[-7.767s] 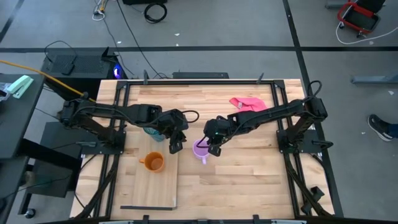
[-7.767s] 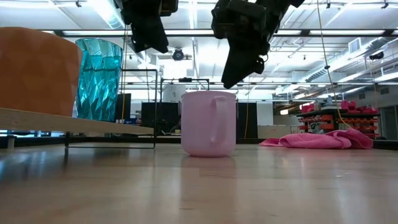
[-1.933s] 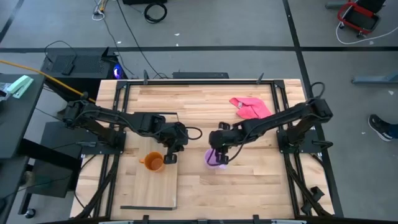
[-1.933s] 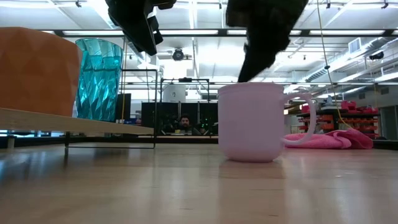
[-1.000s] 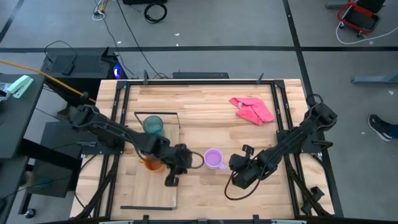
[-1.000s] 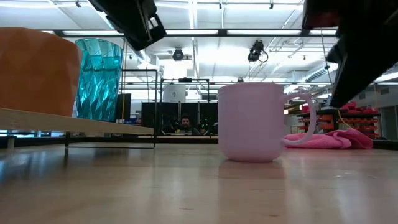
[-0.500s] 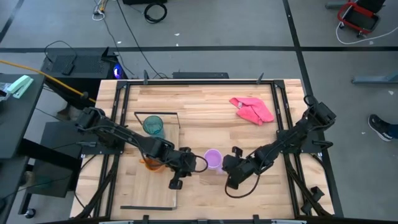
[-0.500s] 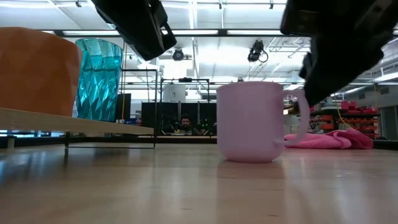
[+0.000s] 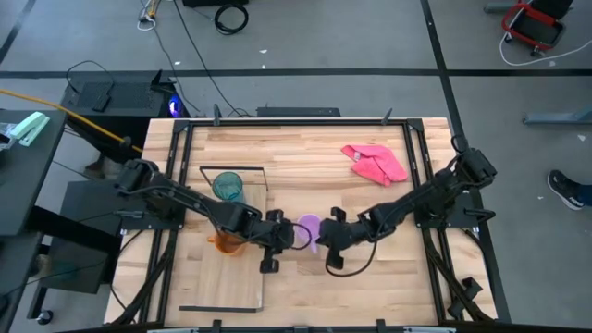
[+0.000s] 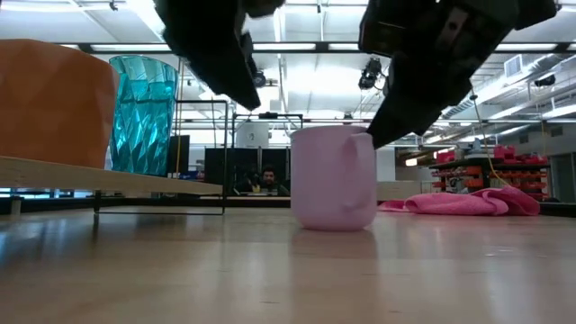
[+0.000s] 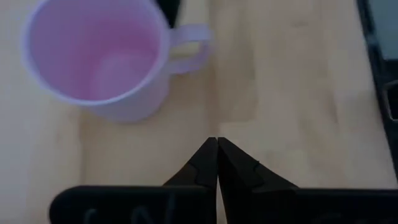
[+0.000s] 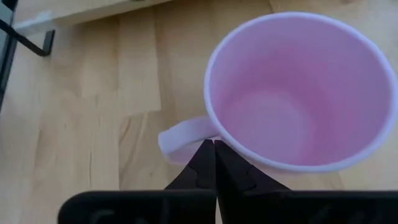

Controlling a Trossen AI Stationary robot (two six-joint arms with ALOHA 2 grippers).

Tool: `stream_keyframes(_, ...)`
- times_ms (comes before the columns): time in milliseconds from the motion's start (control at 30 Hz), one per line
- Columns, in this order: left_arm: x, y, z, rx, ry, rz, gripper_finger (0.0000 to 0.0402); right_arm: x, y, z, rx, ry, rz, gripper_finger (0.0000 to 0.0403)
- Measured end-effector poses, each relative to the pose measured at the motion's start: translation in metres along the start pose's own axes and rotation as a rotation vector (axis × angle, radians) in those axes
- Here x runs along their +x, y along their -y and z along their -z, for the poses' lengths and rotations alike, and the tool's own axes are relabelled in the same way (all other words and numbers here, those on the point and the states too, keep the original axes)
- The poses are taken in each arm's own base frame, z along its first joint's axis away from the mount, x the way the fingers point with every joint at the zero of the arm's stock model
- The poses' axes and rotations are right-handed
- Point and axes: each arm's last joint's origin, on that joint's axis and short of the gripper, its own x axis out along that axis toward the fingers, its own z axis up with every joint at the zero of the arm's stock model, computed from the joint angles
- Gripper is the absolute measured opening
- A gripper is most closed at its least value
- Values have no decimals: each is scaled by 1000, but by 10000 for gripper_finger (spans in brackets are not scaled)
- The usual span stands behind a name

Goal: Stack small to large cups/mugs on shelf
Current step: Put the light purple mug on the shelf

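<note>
With both end effectors pinched closed and empty, neither has a grip on anything. Left end effector (image 9: 270,264) hangs low just left of the lilac mug (image 9: 308,229); right end effector (image 9: 330,265) sits at the mug's right, its tips at the handle (image 12: 180,137). The mug stands upright on the desk (image 9: 370,277), just right of the shelf (image 9: 236,277).

On the shelf: orange mug (image 9: 225,244) near the middle, teal tumbler (image 9: 228,188) at the far end.

Risk, my judgement: closed tips nudging the handle could spin or tip the mug, or slide it against the shelf edge; the two arms are close enough to clash.

Materials: lilac mug smooth, matte, cylindrical, loop handle. Tumbler see-through, faceted. Orange mug squat. Shelf pale wood, thin black wire frame. Pink cloth (image 9: 375,163) crumpled, far right.
</note>
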Motion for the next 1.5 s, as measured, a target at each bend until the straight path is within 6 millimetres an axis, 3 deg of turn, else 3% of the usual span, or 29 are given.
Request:
stream_keyframes(333, 31, -26, 3, -91, -65, -67, 16, 1, 2, -3, -13, 4, -22, 0)
stream_keyframes(600, 44, -39, 3, -119, -63, -88, 18, 1, 3, -4, -9, 3, -34, 0)
stream_keyframes(967, 45, -54, -5, -127, -13, -99, 15, 1, 2, -8, -25, 34, -66, 0)
stream_keyframes(1500, 44, -66, -17, -89, 90, -97, 18, 6, 21, -19, -20, 46, -35, 0)
